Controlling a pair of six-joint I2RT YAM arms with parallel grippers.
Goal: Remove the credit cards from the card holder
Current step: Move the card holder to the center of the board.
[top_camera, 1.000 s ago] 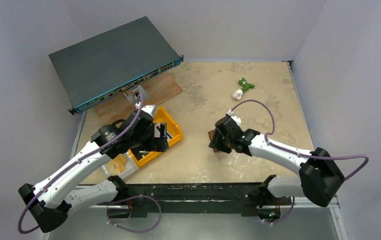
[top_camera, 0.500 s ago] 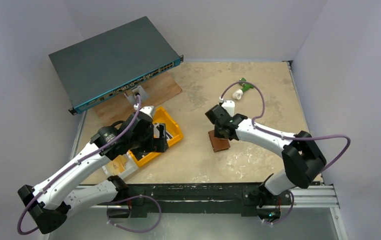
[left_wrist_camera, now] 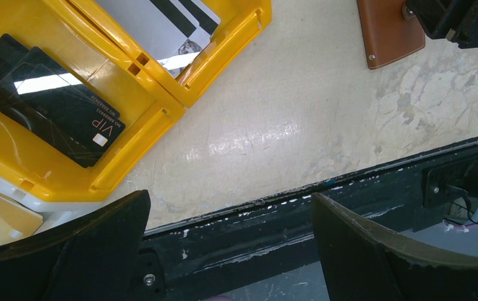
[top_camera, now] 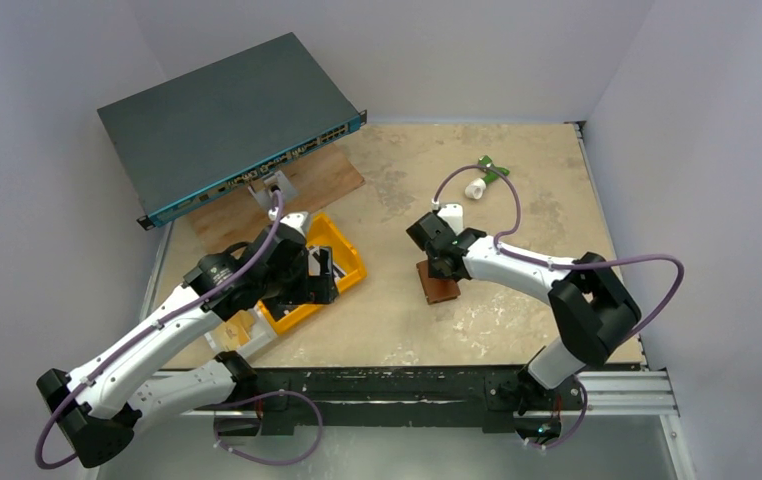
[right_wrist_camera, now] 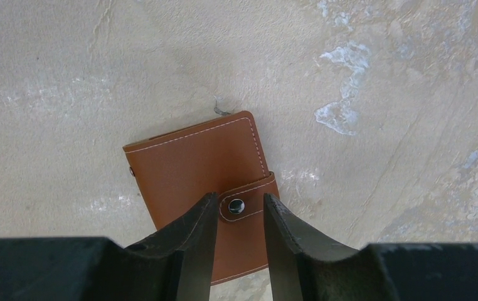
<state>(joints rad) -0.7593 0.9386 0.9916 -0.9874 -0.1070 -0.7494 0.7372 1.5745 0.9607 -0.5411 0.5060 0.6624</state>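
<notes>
The card holder (right_wrist_camera: 199,169), a brown leather wallet, lies flat and shut on the table, its snap tab (right_wrist_camera: 239,204) fastened; it also shows in the top view (top_camera: 441,288). My right gripper (right_wrist_camera: 239,204) hovers over it, jaws a narrow gap apart, one either side of the tab, holding nothing; in the top view it (top_camera: 435,262) is at the wallet's far end. No credit cards show at the wallet. My left gripper (left_wrist_camera: 229,197) is wide open and empty, beside the yellow bin (left_wrist_camera: 161,103). A pale grey striped card (left_wrist_camera: 161,25) lies in the bin.
Black VIP cards (left_wrist_camera: 54,103) lie in the bin's other compartment. A white box (top_camera: 242,335) sits under the bin's near corner. A network switch (top_camera: 227,115) rests on a wooden board (top_camera: 317,180) at the back left. A green and white object (top_camera: 485,176) lies at the back. A black rail (left_wrist_camera: 324,213) runs along the table's near edge.
My right gripper has moved toward the wallet's far end, uncovering more of it in the top view, and its arm has swung in. The left arm has not moved.
</notes>
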